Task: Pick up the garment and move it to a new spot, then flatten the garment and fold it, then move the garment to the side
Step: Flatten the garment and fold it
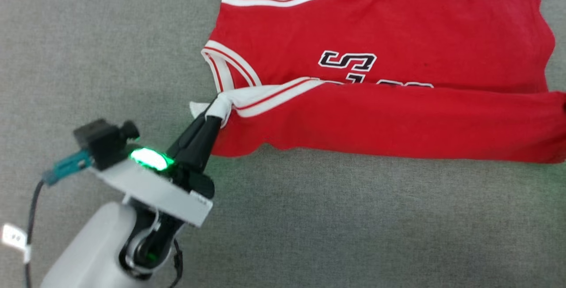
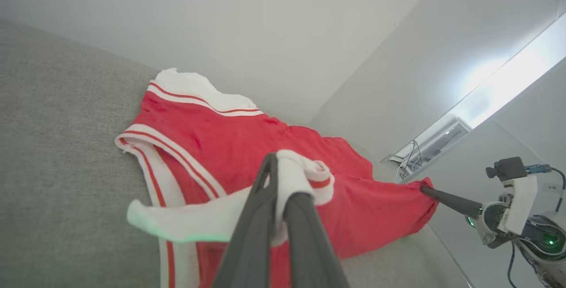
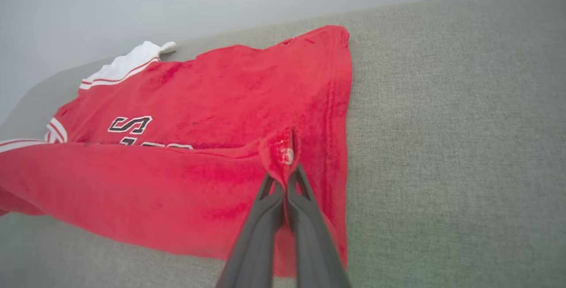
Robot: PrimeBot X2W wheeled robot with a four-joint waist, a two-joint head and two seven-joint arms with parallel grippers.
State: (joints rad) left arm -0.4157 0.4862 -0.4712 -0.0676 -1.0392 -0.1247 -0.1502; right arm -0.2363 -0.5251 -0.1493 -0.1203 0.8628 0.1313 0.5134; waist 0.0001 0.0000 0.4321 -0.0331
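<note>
Slim dark left claw pinches the soft red, white-trimmed garment.

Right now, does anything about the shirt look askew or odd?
Mostly tidy. The garment is half folded, its near flap hiding the lower lettering. The white sleeve is bunched in the shut left end effector; the right end effector pinches the red edge at the other end.
</note>
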